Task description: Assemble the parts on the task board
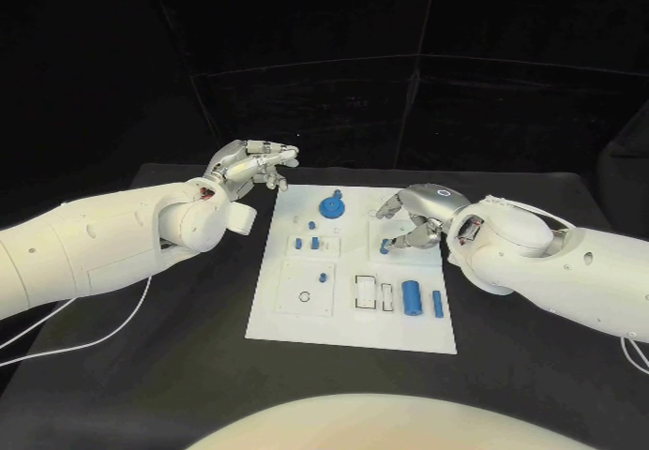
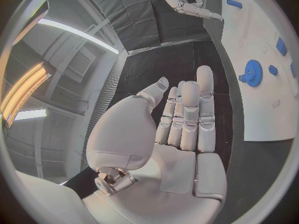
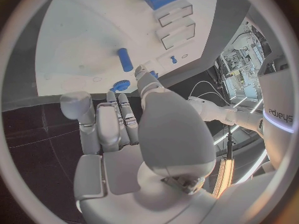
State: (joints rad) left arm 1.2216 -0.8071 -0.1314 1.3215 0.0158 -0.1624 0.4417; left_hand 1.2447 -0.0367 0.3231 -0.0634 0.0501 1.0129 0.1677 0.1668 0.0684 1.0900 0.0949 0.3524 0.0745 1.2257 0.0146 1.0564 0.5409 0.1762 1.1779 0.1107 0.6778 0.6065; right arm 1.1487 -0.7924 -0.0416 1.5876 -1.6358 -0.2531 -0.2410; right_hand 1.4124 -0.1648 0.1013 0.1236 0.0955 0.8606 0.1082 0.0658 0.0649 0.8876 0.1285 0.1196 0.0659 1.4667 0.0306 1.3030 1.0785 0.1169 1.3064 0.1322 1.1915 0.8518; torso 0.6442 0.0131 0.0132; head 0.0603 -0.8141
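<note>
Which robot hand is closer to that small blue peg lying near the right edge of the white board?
The right. The right robot hand hovers right over the small blue peg, fingers beside it. The left robot hand hangs off the task board's far left corner, well away.

Task board (image 1: 354,330) lies at the middle of the bench (image 1: 162,375). On the board: gear part (image 1: 333,206) near its far edge, pegs (image 1: 306,244) just in front of the gear, short cylinder (image 1: 411,298) and thin pin (image 1: 438,303) side by side near its front right corner. Left hand (image 1: 254,167) hangs off the board's far left corner. Right hand (image 1: 416,217) is over the board's right edge, an oblong part (image 1: 385,247) lying just beside its fingers.
</note>
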